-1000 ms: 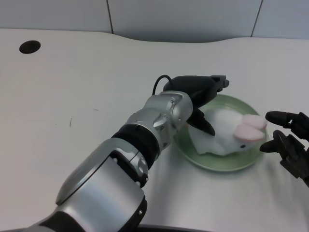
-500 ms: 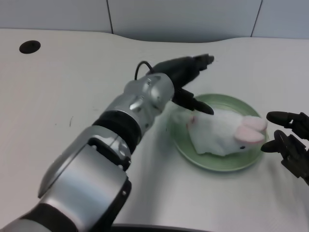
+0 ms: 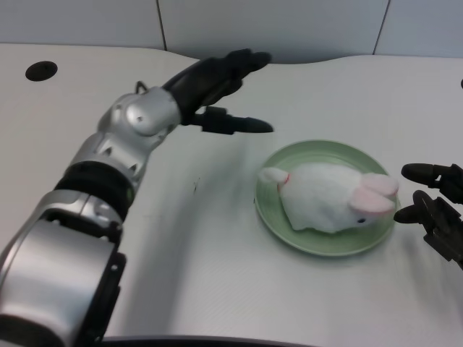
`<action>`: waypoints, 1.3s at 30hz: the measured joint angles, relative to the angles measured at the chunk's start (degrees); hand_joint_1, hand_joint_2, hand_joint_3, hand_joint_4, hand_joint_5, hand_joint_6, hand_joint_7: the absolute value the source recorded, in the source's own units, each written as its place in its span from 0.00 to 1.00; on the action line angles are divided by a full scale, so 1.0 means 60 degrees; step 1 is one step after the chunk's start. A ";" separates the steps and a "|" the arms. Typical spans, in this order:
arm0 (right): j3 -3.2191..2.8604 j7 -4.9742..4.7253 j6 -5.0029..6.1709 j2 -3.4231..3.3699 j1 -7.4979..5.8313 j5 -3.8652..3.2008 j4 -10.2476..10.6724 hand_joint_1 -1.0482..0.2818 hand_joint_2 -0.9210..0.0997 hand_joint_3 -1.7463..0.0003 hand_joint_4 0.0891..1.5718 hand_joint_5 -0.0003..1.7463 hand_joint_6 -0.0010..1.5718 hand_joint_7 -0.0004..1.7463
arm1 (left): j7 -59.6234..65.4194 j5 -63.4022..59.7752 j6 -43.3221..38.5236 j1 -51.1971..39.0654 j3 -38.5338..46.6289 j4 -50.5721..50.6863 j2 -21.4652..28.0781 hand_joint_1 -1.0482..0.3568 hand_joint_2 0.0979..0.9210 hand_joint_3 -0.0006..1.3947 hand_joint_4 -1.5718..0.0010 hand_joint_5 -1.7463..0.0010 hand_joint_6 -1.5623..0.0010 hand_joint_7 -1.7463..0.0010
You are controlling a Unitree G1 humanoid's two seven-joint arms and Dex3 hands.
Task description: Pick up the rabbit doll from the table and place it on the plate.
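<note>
On the table [image 3: 108, 238] I see the left arm [image 3: 108, 166] reaching in from the lower left, then the plate [image 3: 278, 220] with the rabbit [image 3: 325, 206] lying on it, and the left hand [image 3: 213, 83] above the table, well apart from the plate, fingers spread and holding nothing.

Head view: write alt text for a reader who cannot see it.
A white rabbit doll with pink ears lies on a green plate on a white table. The robot's left hand hangs open up and to the left of the plate, holding nothing.
</note>
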State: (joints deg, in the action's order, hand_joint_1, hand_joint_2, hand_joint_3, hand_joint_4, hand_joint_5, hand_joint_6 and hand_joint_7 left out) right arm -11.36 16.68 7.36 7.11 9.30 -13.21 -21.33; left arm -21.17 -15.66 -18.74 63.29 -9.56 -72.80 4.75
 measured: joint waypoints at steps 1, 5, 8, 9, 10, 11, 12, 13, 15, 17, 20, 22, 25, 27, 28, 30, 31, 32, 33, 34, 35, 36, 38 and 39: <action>-0.0008 0.0003 0.0003 0.0004 0.0004 -0.0007 -0.0009 0.57 0.00 0.71 0.11 0.84 0.21 0.55 | -0.0065 0.0154 -0.0167 -0.0211 0.0130 0.0077 0.0156 0.16 1.00 0.10 0.91 0.94 0.89 0.96; -0.0017 0.0006 0.0002 0.0024 0.0040 -0.0008 -0.0043 0.57 0.00 0.71 0.11 0.84 0.20 0.56 | -0.0295 0.0719 -0.0633 -0.0981 0.0671 0.0371 0.0726 0.18 1.00 0.15 0.85 0.91 0.84 0.96; -0.0011 -0.0021 0.0016 0.0042 0.0088 0.0020 -0.0070 0.57 0.00 0.71 0.14 0.82 0.21 0.55 | -0.0521 0.1190 -0.0662 -0.1447 0.1084 0.0598 0.1001 0.23 1.00 0.19 0.82 0.90 0.81 0.96; -0.0011 -0.0043 0.0029 0.0045 0.0110 0.0036 -0.0093 0.57 0.00 0.71 0.15 0.81 0.21 0.55 | -0.0617 0.1409 -0.0677 -0.1632 0.1266 0.0711 0.1051 0.24 1.00 0.20 0.80 0.89 0.80 0.96; -0.0011 -0.0069 0.0042 0.0048 0.0127 0.0053 -0.0103 0.57 0.00 0.71 0.15 0.81 0.21 0.54 | -0.0684 0.1629 -0.0656 -0.1837 0.1409 0.0863 0.1119 0.25 1.00 0.21 0.79 0.88 0.79 0.96; -0.0012 -0.0084 0.0092 0.0061 0.0139 0.0064 -0.0141 0.57 0.00 0.71 0.16 0.81 0.22 0.54 | -0.0708 0.1784 -0.0563 -0.2032 0.1549 0.1017 0.1173 0.26 1.00 0.21 0.75 0.87 0.77 0.96; -0.0012 -0.0092 0.0163 0.0074 0.0153 0.0081 -0.0193 0.57 0.00 0.71 0.16 0.80 0.22 0.54 | -0.0744 0.1960 -0.0434 -0.2190 0.1681 0.1104 0.1207 0.28 1.00 0.21 0.72 0.85 0.75 0.96; -0.0012 -0.0093 0.0231 0.0088 0.0173 0.0105 -0.0266 0.57 0.00 0.71 0.16 0.80 0.22 0.54 | -0.0797 0.2105 -0.0300 -0.2351 0.1773 0.1227 0.1237 0.29 1.00 0.21 0.70 0.84 0.75 0.96; -0.0007 -0.0101 0.0327 0.0110 0.0197 0.0212 -0.0356 0.55 0.00 0.72 0.16 0.79 0.23 0.53 | -0.0806 0.2372 -0.0024 -0.2692 0.1971 0.1487 0.1264 0.33 1.00 0.23 0.66 0.83 0.73 0.96; -0.0004 -0.0120 0.0329 0.0121 0.0210 0.0212 -0.0361 0.55 0.00 0.72 0.17 0.79 0.23 0.53 | -0.0886 0.2550 0.0250 -0.3002 0.2106 0.1715 0.1302 0.34 1.00 0.25 0.65 0.82 0.72 0.97; -0.0006 -0.0114 0.0344 0.0129 0.0280 0.0207 -0.0449 0.57 0.00 0.71 0.17 0.79 0.23 0.53 | -0.1046 0.2817 0.0607 -0.3416 0.2275 0.1932 0.1327 0.33 1.00 0.27 0.58 0.77 0.69 0.96; -0.0011 -0.0101 0.0369 0.0142 0.0337 0.0207 -0.0563 0.57 0.00 0.71 0.18 0.79 0.24 0.53 | -0.1113 0.2911 0.0849 -0.3744 0.2369 0.2123 0.1354 0.33 1.00 0.29 0.58 0.68 0.65 0.98; -0.0012 -0.0086 0.0405 0.0158 0.0385 0.0208 -0.0689 0.56 0.00 0.71 0.17 0.79 0.23 0.52 | -0.1156 0.2993 0.1057 -0.4293 0.2413 0.2435 0.1438 0.33 1.00 0.34 0.59 0.50 0.59 0.98; -0.0013 -0.0080 0.0444 0.0179 0.0393 0.0209 -0.0718 0.56 0.00 0.72 0.17 0.79 0.23 0.52 | -0.1225 0.3053 0.1194 -0.4607 0.2432 0.2555 0.1527 0.34 1.00 0.34 0.60 0.41 0.54 0.97; -0.0016 -0.0082 0.0468 0.0192 0.0400 0.0208 -0.0723 0.56 0.00 0.72 0.18 0.79 0.24 0.52 | -0.1296 0.3089 0.1220 -0.4766 0.2452 0.2605 0.1561 0.35 1.00 0.34 0.62 0.37 0.51 0.96; -0.0030 -0.0090 0.0470 0.0203 0.0435 0.0200 -0.0730 0.56 0.00 0.73 0.18 0.79 0.24 0.52 | -0.1351 0.3176 0.1306 -0.5030 0.2479 0.2743 0.1571 0.35 1.00 0.33 0.64 0.27 0.46 0.95; -0.0031 -0.0090 0.0465 0.0203 0.0456 0.0190 -0.0730 0.56 0.00 0.73 0.18 0.79 0.24 0.52 | -0.1368 0.3207 0.1391 -0.5141 0.2495 0.2801 0.1570 0.36 1.00 0.32 0.64 0.24 0.44 0.94; -0.0036 -0.0090 0.0458 0.0203 0.0477 0.0179 -0.0729 0.56 0.00 0.73 0.18 0.79 0.24 0.52 | -0.1379 0.3257 0.1489 -0.5252 0.2514 0.2874 0.1569 0.36 1.00 0.32 0.64 0.22 0.43 0.94; -0.0050 -0.0094 0.0453 0.0204 0.0491 0.0179 -0.0729 0.56 0.00 0.73 0.17 0.79 0.23 0.52 | -0.1382 0.3313 0.1592 -0.5341 0.2525 0.2928 0.1564 0.37 1.00 0.32 0.62 0.20 0.39 0.92; -0.0059 -0.0104 0.0453 0.0207 0.0503 0.0183 -0.0731 0.56 0.00 0.73 0.17 0.79 0.23 0.52 | -0.1382 0.3387 0.1733 -0.5445 0.2534 0.3003 0.1561 0.37 1.00 0.31 0.61 0.18 0.37 0.91; -0.0065 -0.0114 0.0459 0.0211 0.0521 0.0187 -0.0747 0.56 0.00 0.72 0.17 0.79 0.23 0.52 | -0.1381 0.3420 0.1867 -0.5555 0.2537 0.3121 0.1559 0.37 1.00 0.31 0.61 0.17 0.36 0.90; -0.0073 -0.0121 0.0472 0.0217 0.0547 0.0190 -0.0778 0.56 0.00 0.72 0.17 0.79 0.23 0.52 | -0.1381 0.3462 0.1996 -0.5655 0.2537 0.3216 0.1556 0.37 1.00 0.32 0.60 0.16 0.35 0.89; -0.0078 -0.0141 0.0483 0.0227 0.0598 0.0206 -0.0828 0.55 0.00 0.72 0.16 0.78 0.24 0.52 | -0.1383 0.3490 0.2179 -0.5839 0.2523 0.3390 0.1553 0.36 1.00 0.33 0.60 0.14 0.33 0.86; -0.0078 -0.0162 0.0486 0.0233 0.0623 0.0214 -0.0857 0.55 0.00 0.72 0.16 0.78 0.23 0.52 | -0.1420 0.3488 0.2258 -0.5921 0.2498 0.3482 0.1557 0.36 1.00 0.34 0.60 0.12 0.38 0.74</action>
State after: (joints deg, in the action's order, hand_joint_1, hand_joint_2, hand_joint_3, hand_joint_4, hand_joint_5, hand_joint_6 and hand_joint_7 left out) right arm -11.83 15.71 10.28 8.51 13.04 -11.93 -26.48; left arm -29.70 5.27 -5.19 27.77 5.43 -51.91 14.09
